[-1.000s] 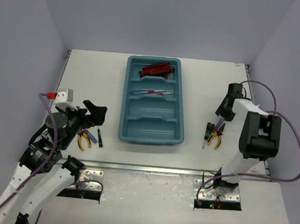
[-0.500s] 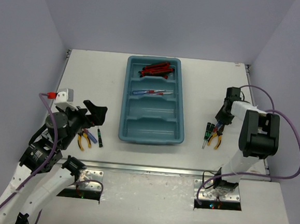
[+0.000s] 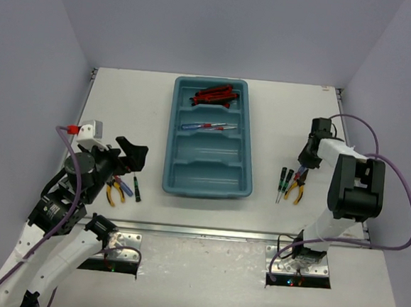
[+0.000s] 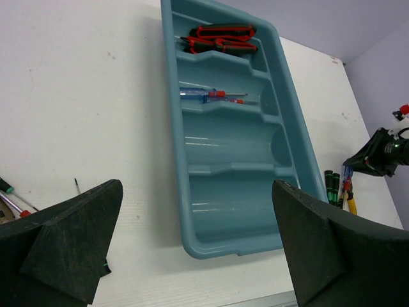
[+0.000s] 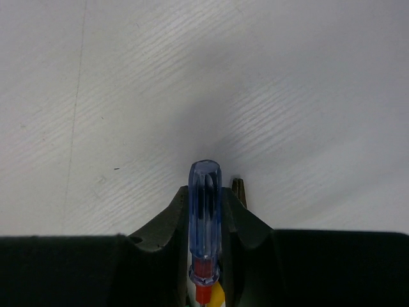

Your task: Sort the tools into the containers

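Observation:
The teal tray point(image 3: 175, 133) has four compartments. Red-black utility knives point(image 3: 215, 95) lie in the farthest one and two blue and red screwdrivers point(image 3: 207, 126) in the second; the two near ones hold nothing. My right gripper point(image 3: 303, 166) is shut on a blue-handled screwdriver point(image 5: 204, 217), low over the table by yellow-handled pliers point(image 3: 299, 190) and two black-green screwdrivers point(image 3: 284, 181). My left gripper point(image 3: 133, 155) is open and empty, raised left of the tray. Below it lie yellow pliers point(image 3: 115, 190), a blue-red screwdriver and a black-green screwdriver point(image 3: 136, 188).
The tray point(image 4: 192, 236) fills the middle of the left wrist view, with the right arm point(image 4: 377, 153) at its far right. The table's near edge is a metal strip point(image 3: 206, 232). Grey walls close the left, back and right sides.
The right gripper has moved a little toward the near edge, down onto the tools right of the tray, and now holds the blue-handled screwdriver. The left arm has barely moved.

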{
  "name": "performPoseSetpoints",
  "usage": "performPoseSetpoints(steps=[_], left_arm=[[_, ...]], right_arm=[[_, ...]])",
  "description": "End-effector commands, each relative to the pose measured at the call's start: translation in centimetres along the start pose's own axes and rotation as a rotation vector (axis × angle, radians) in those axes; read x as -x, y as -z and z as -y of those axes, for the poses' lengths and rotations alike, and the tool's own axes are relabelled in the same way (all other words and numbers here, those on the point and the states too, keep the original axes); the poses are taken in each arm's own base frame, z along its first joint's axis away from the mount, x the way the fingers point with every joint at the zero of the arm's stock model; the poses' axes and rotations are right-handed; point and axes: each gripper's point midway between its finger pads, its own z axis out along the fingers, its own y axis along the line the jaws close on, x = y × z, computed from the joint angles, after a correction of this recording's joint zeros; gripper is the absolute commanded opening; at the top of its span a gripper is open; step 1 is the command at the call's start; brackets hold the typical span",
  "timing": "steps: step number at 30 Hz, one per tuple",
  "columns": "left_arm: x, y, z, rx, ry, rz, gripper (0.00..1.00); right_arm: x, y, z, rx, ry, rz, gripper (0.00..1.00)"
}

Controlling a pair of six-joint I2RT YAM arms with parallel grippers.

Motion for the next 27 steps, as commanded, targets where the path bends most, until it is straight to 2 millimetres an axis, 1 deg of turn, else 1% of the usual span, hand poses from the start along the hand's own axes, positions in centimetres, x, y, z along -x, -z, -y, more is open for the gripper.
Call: performPoseSetpoints(steps=[1, 5, 8, 9, 11, 14, 15, 16, 18, 20, 21, 22, 23, 26, 27], left_arm=[[0.6, -0.3, 0.8, -0.03, -0.008, 0.021, 1.0], [0.5, -0.5, 0.7, -0.025, -0.011, 0.012, 1.0], [0.4, -0.6, 0.7, -0.02, -0.013, 0.007, 1.0], [0.3, -0.7, 0.6, -0.017, -0.014, 0.004, 1.0], [0.3, -0.8, 0.6, -0.015, -0.015, 0.001, 1.0], [0.0, -1.1, 0.5, -0.003, -0.019, -0.013, 1.0], [-0.1, -1.3, 0.5, 0.003, -0.02, -0.02, 1.0], [-0.2, -1.4, 0.4, 0.007, -0.021, -0.025, 1.0], [-0.3, -1.5, 0.2, 0.021, -0.023, -0.031, 1.0], [-0.3, -1.6, 0.2, 0.026, -0.023, -0.032, 1.0], [-0.4, -1.6, 0.1, 0.029, -0.022, -0.032, 1.0], [-0.3, -1.6, 0.1, 0.031, -0.021, -0.03, 1.0], [-0.2, -1.5, 0.1, 0.031, -0.019, -0.027, 1.0], [-0.2, -1.5, 0.0, 0.033, -0.019, -0.023, 1.0], [-0.2, -1.5, 0.0, 0.034, -0.019, -0.022, 1.0]], right_arm=[[3.7, 3.4, 0.5, -0.005, 0.012, 0.123, 0.13], [5.0, 5.4, 0.5, 0.011, 0.011, 0.174, 0.12], [7.1, 8.8, -2.1, 0.18, 0.012, 0.262, 0.11], [8.1, 10.4, -3.8, 0.284, 0.009, 0.306, 0.1], [10.1, 13.2, -5.8, 0.4, 0.021, 0.417, 0.08], [13.1, 20.5, -12.7, 0.708, 0.201, 0.661, 0.05], [13.2, 23.1, -15.9, 0.828, 0.304, 0.726, 0.04], [12.1, 24.7, -18.9, 0.937, 0.406, 0.745, 0.05], [11.9, 28.3, -22.8, 1.058, 0.649, 0.854, 0.08], [9.1, 27.7, -28.0, 1.12, 0.958, 0.88, 0.08], [9.3, 28.7, -29.7, 1.143, 1.021, 0.921, 0.08], [9.2, 29.3, -31.3, 1.169, 1.077, 0.95, 0.08], [8.5, 29.2, -32.5, 1.208, 1.129, 0.959, 0.08], [6.5, 28.0, -35.8, 1.327, 1.274, 0.995, 0.1], [6.0, 27.6, -36.6, 1.338, 1.318, 1.015, 0.11]])
